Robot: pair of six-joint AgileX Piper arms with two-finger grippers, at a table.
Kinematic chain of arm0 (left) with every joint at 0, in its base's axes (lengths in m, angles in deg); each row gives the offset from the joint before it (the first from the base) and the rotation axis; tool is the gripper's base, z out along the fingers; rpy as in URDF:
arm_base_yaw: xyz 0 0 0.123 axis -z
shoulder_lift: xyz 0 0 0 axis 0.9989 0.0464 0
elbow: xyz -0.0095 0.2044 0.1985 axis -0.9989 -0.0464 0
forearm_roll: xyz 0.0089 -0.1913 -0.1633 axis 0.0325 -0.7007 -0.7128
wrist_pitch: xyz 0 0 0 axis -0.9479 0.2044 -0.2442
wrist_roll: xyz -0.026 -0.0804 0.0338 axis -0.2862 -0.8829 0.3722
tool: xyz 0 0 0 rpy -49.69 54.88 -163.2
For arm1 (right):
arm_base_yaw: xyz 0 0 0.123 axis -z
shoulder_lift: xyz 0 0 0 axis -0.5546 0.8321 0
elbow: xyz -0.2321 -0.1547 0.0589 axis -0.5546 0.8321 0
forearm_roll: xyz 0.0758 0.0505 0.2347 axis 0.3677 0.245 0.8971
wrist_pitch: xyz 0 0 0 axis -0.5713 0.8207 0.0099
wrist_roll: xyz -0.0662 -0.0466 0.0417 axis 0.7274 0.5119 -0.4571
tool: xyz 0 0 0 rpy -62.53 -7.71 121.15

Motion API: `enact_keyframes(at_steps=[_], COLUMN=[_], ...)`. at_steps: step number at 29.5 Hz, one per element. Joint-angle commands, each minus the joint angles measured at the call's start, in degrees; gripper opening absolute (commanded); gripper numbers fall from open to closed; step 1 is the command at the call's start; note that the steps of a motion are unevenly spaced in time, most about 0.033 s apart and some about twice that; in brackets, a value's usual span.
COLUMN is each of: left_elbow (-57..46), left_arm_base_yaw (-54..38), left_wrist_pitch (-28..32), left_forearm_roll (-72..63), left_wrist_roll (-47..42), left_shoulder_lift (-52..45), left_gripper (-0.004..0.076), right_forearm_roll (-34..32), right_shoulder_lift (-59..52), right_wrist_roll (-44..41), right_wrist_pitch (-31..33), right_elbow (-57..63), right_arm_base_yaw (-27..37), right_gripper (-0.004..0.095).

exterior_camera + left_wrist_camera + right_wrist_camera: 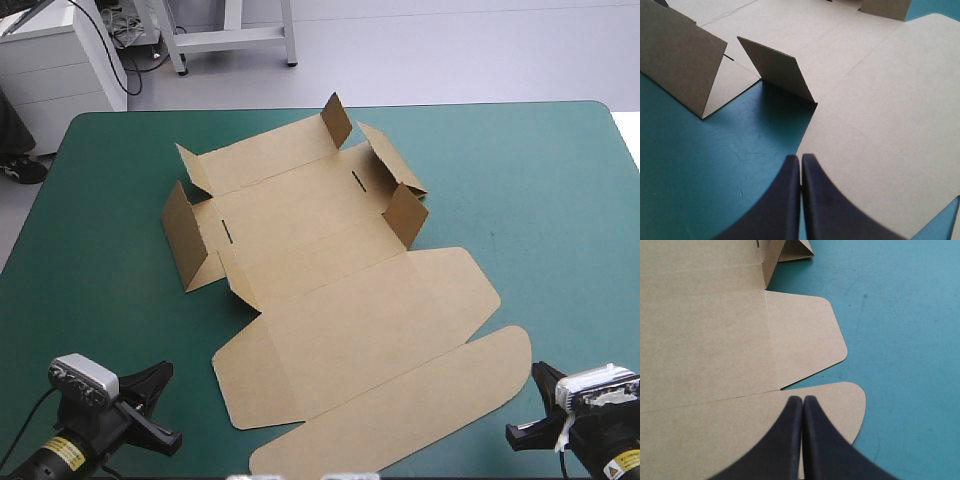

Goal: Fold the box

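On the teal-green table cover (pixel 520 180), near its middle, a box of brown cut board (pixel 350 320) is laid out as an open sheet. Small side flaps (pixel 182 236) on its far part are raised at a slant. The broad lid panel and the long, round-ended tuck flap (pixel 400 410) nearest the robot lie flat.

The left gripper (pixel 801 159), its black curved fingers pressed together into one point, is held over the bare cover just left of the sheet's near-left edge, with a raised flap ahead of it. The right gripper (pixel 802 401), likewise pressed together and holding nothing, is held over the rounded end of the tuck flap. Neither tip touches the board.

Several faults can be foreseen:
- The sheet is weighed down by nothing, so it is likely to be slid or turned across the cover if pushed from one side only.
- No edge can be pinched until the fingers are spread.
- The slanted flaps could be knocked flat by a low approach, or could spring back if released before being tucked.
- The narrow slots (pixel 228 230) could be missed if the walls are raised unevenly, and the board could be creased off its score lines.
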Motion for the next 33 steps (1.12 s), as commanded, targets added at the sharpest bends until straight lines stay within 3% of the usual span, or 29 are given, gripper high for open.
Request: enact_keyframes(at_steps=[1, 4, 6, 12, 15, 25, 33], left_elbow=[1.4, 1.4, 1.4, 1.4, 1.4, 1.4, 1.4], left_arm_base_yaw=[0.26, 0.26, 0.26, 0.26, 0.26, 0.26, 0.26], left_wrist_pitch=[4.0, 4.0, 4.0, 4.0, 4.0, 4.0, 4.0], left_forearm_roll=[-1.07, -1.07, -1.07, -1.07, -1.07, -1.07, -1.07], left_wrist_roll=[0.07, 0.07, 0.07, 0.07, 0.07, 0.07, 0.07], left_shoulder_lift=[0.85, 0.85, 0.85, 0.85, 0.85, 0.85, 0.85], left_gripper=[-0.0008, -0.0008, -0.0008, -0.0008, -0.0008, -0.0008, -0.0008], right_forearm_roll=[0.47, 0.58, 0.57, 4.47, 4.48, 5.54, 5.54], right_shoulder_lift=[0.65, 0.65, 0.76, 0.76, 0.76, 1.56, 15.4], right_wrist_roll=[0.35, 0.35, 0.48, 4.89, 4.89, 1.75, 0.35], right_wrist_pitch=[-4.11, -4.11, -4.0, -3.67, -3.67, -3.18, 3.73], right_elbow=[-1.37, -1.37, -1.37, -1.37, -1.37, -1.63, -11.17], right_arm_base_yaw=[-0.05, -0.05, -0.05, -0.05, -0.05, -0.05, -0.05], right_gripper=[-0.0017, 0.0009, 0.0077, 0.0545, 0.0682, 0.0682, 0.0674])
